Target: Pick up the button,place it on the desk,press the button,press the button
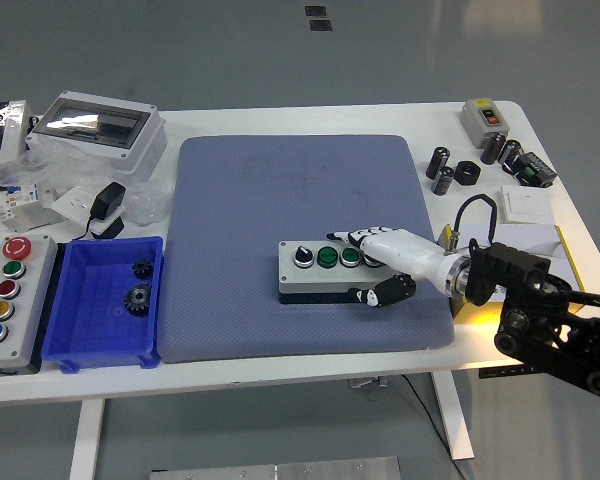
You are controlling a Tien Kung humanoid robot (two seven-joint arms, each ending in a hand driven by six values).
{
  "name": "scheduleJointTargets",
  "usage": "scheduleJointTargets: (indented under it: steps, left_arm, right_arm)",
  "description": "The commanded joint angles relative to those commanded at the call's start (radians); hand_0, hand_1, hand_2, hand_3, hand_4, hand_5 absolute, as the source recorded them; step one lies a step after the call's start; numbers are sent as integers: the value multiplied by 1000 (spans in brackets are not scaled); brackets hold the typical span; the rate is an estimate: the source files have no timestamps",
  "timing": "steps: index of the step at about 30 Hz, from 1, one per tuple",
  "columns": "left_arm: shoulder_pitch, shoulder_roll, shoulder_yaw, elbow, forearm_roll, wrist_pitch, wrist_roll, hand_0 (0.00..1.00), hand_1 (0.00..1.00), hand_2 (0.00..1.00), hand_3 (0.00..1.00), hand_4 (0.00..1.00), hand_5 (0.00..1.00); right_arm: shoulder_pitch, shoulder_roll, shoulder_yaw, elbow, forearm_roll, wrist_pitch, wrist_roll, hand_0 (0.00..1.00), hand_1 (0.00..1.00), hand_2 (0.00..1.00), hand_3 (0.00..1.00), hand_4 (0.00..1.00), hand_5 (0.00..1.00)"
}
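A grey button box (310,262) with a black-and-white knob and two green buttons showing lies on the blue mat (280,180), right of its middle. My right hand (370,265) comes in from the right and is on the box's right end. Its white fingers (365,238) lie over the top and hide the buttons there. The black thumb (380,292) is against the front side. The box rests flat on the mat. My left arm is out of view.
A blue bin (110,350) with two gears stands left of the mat. A grey panel with coloured buttons (5,300) is at the far left, and a clear-lidded enclosure (95,125) at the back left. Small parts, a switch box (483,118) and a white plate (526,205) lie at the right.
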State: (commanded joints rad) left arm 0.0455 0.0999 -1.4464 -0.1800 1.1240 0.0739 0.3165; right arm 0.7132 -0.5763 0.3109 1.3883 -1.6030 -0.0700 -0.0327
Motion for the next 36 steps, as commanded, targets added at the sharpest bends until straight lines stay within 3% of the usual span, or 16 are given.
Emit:
scheduleJointTargets:
  steps: [13,15,20,25,29,36]
  left_arm:
    - [2,-1,4,0,-2,-1,2,647,571,621,606,664,118]
    - [2,-2,5,0,-3,-1,2,646,570,620,604,663,104]
    - [5,-4,7,0,-12,1,0,646,570,620,604,663,104]
    - [7,-5,6,0,-16,2,0,645,568,619,604,666,87]
    - [6,-4,6,0,-19,3,-2,645,567,619,602,666,85]
    - [5,0,6,0,-21,5,-2,645,565,618,602,670,67]
  right_arm:
    - [14,-31,14,38,35,27,-2,998,998,998,998,627,2]
    - [15,-51,29,66,54,42,-2,998,998,998,998,662,2]
    - [-8,-146,125,176,147,88,-28,998,998,998,998,662,2]
    - [-5,-251,237,289,269,181,-135,998,998,998,998,673,2]
    - [48,-326,308,375,373,295,-246,998,998,998,998,680,2]
    - [176,-353,238,391,550,505,-426,998,998,998,998,649,2]
